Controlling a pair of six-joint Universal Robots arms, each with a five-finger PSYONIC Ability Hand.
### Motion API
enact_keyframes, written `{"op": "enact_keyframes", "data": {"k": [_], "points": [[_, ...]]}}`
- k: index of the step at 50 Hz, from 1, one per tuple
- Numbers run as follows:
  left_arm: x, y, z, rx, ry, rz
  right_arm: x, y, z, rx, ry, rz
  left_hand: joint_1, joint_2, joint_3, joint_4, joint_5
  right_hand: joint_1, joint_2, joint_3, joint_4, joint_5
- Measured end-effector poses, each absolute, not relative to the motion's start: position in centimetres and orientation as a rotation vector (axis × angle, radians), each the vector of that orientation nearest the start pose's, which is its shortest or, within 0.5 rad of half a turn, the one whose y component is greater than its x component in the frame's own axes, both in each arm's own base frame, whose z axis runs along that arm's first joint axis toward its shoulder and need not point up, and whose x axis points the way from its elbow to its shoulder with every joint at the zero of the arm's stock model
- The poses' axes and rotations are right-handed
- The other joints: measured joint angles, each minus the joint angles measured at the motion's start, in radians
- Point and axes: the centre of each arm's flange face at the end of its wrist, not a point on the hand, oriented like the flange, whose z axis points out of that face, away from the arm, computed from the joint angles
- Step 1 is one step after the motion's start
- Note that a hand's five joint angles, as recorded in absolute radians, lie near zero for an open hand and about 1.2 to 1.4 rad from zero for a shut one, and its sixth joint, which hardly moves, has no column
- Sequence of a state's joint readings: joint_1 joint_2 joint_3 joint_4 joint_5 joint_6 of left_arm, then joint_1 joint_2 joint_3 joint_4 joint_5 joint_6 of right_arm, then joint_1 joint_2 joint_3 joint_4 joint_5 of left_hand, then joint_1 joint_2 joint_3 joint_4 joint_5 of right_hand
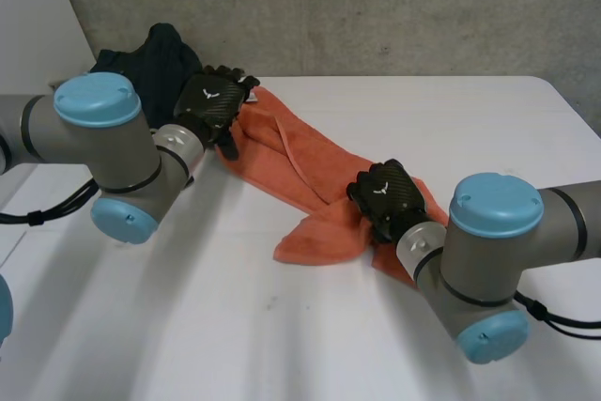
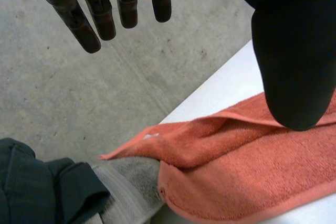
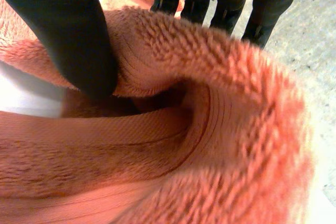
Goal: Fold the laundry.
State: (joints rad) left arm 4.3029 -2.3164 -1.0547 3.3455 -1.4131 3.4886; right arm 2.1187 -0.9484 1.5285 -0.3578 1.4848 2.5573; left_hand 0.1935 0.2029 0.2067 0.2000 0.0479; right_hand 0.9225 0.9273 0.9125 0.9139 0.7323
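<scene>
Right wrist view puts the right hand [image 3: 68, 35] closed on the orange towel [image 3: 210, 129]. The thumb presses into a raised fold of terry from one side, and the fingers [image 3: 226, 3] come down behind that same ridge on the other, so the cloth is pinched between them. The towel bulges up under the palm and its hemmed band curves round below the thumb.

Head view shows this hand palm-down on the near end of the towel, with its arm reaching in from the table's [image 1: 282, 326] right side and the wrist bent over the cloth.

Left wrist view has the left hand [image 2: 294, 51] spread wide. Its fingers [image 2: 105, 19] are straight and held well apart from the thumb, and nothing sits between them. The towel's far end lies below the thumb, folded over on itself near the table's back edge. Whether the thumb tip touches the cloth cannot be told. In the head view this hand hangs palm-down over that far end, its forearm angled in from the left.

The towel runs as 1 rumpled diagonal strip between the 2 hands. Just beyond its far end lie a grey towel [image 2: 131, 187] and a dark garment [image 1: 155, 58], heaped at the table's back corner.
</scene>
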Motion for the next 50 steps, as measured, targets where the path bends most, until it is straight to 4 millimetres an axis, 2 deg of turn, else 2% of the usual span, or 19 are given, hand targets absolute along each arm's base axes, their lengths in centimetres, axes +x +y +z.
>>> {"op": "enact_keyframes", "data": {"k": [3,7,11,14,16,17,21,25,29,32,34,35,36,38,41,43,47,49,50], "points": [[-31.8,-36.5,19.7,1.045,2.122,-2.3,32.4,-26.4,13.3,-1.379,1.986,-1.951,0.0,0.0,0.0,0.0,0.0,0.12,0.127,0.136,0.137,0.137],[-31.9,-36.4,20.3,1.056,2.108,-2.315,32.8,-26.4,16.3,-1.352,1.941,-1.985,0.0,0.0,0.0,0.0,0.0,0.197,0.244,0.267,0.275,0.252],[-32.2,-36.7,20.5,1.068,2.099,-2.326,33.0,-25.3,21.8,-1.261,1.828,-2.035,0.0,0.0,0.0,0.0,0.0,0.197,0.244,0.267,0.275,0.252],[-32.8,-36.7,20.4,1.09,2.107,-2.321,32.7,-23.0,28.4,-1.141,1.666,-2.057,0.0,0.0,0.0,0.0,0.0,0.197,0.244,0.267,0.275,0.252],[-33.3,-36.6,20.2,1.11,2.122,-2.307,32.3,-21.7,31.5,-1.078,1.585,-2.047,0.0,0.0,0.0,0.0,0.0,0.197,0.244,0.267,0.275,0.252],[-33.5,-36.5,20.1,1.12,2.129,-2.301,32.2,-21.5,31.9,-1.069,1.574,-2.044,0.0,0.0,0.0,0.0,0.0,0.197,0.244,0.267,0.275,0.252],[-34.8,-35.7,19.1,1.19,2.184,-2.242,30.9,-18.9,37.5,-0.935,1.428,-1.969,0.0,0.0,0.0,0.0,0.0,0.197,0.244,0.267,0.275,0.252],[-36.0,-34.5,17.9,1.268,2.241,-2.164,29.9,-17.4,40.6,-0.837,1.341,-1.906,0.0,0.0,0.0,0.0,0.0,0.197,0.244,0.267,0.275,0.252],[-36.9,-33.5,16.7,1.33,2.281,-2.093,29.1,-16.8,42.2,-0.768,1.297,-1.871,0.0,0.0,0.0,0.0,0.0,0.197,0.244,0.267,0.279,0.252],[-37.1,-33.1,16.0,1.35,2.298,-2.049,28.5,-17.3,42.7,-0.728,1.296,-1.876,0.214,0.177,0.174,0.18,0.174,0.197,0.244,0.267,0.28,0.252],[-37.0,-33.1,16.1,1.332,2.296,-2.03,28.1,-18.2,42.6,-0.7,1.311,-1.895,0.722,0.626,0.598,0.608,0.586,0.197,0.244,0.267,0.28,0.252],[-37.0,-33.1,16.1,1.332,2.296,-2.03,28.1,-18.2,42.6,-0.7,1.311,-1.895,0.722,0.626,0.598,0.608,0.586,0.197,0.244,0.267,0.28,0.252],[-36.5,-33.5,16.5,1.282,2.284,-2.019,27.3,-19.9,42.3,-0.662,1.346,-1.926,0.961,0.944,0.931,0.941,0.894,0.197,0.244,0.267,0.28,0.252],[-35.9,-33.9,17.4,1.222,2.266,-2.025,27.0,-21.1,41.9,-0.642,1.378,-1.944,0.961,0.981,0.967,0.984,0.91,0.197,0.244,0.267,0.28,0.252],[-34.6,-34.8,20.3,1.094,2.214,-2.083,26.3,-23.9,40.7,-0.602,1.454,-1.983,0.961,0.989,0.976,0.992,0.91,0.197,0.244,0.267,0.28,0.252],[-33.6,-35.0,23.8,0.991,2.16,-2.174,25.6,-26.7,39.4,-0.565,1.535,-2.026,0.961,0.989,0.976,0.992,0.91,0.197,0.244,0.267,0.28,0.252],[-33.0,-33.7,29.5,0.909,2.065,-2.37,24.5,-31.1,37.5,-0.515,1.65,-2.103,0.961,0.989,0.976,0.992,0.91,0.197,0.244,0.274,0.28,0.252],[-33.0,-33.6,29.9,0.906,2.058,-2.385,24.5,-31.4,37.3,-0.512,1.657,-2.109,0.961,0.989,0.976,0.992,0.91,0.197,0.244,0.274,0.28,0.252],[-33.0,-32.3,32.4,0.89,2.005,-2.484,24.1,-33.4,36.5,-0.492,1.699,-2.147,0.961,0.989,0.976,0.992,0.91,0.197,0.244,0.275,0.28,0.252]]}}
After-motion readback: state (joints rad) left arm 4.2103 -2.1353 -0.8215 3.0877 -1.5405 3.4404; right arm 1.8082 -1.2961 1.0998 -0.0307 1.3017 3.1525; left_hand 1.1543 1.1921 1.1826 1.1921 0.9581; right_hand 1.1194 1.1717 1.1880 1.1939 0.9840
